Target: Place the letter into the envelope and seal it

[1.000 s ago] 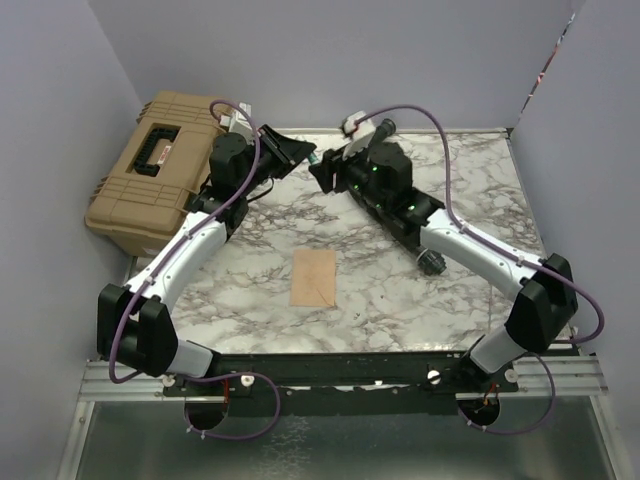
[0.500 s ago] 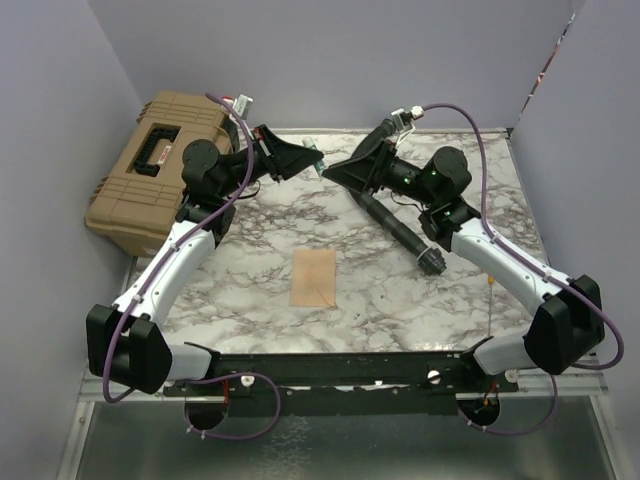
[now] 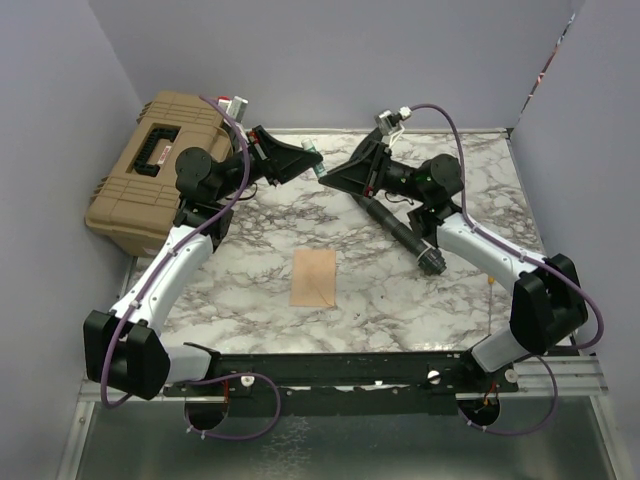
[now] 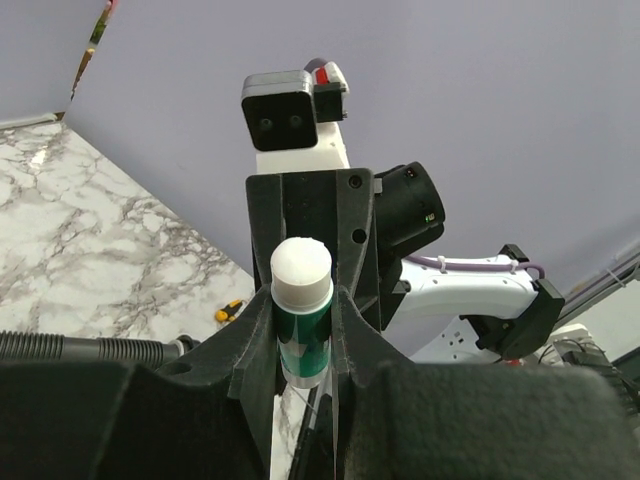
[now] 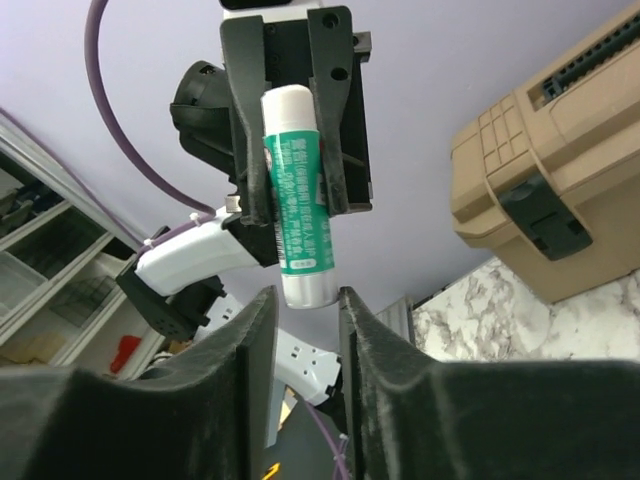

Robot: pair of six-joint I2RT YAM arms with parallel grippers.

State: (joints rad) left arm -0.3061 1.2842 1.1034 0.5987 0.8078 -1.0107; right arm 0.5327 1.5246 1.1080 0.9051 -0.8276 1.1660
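Top external: envelope well apart from left pincer.

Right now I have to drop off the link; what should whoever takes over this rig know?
Left gripper: shut on a green glue stick, held in the air over the far side of the table.
Right gripper: faces it, fingertips at the stick's white end; gripped or not, I cannot tell.
Paper: one brown paper piece lies flat mid-table, neither arm touching it; from above I cannot tell whether it is the envelope with the letter inside.
Done: glue stick is in hand.
Left: probably uncap the stick, glue the flap, press it shut.
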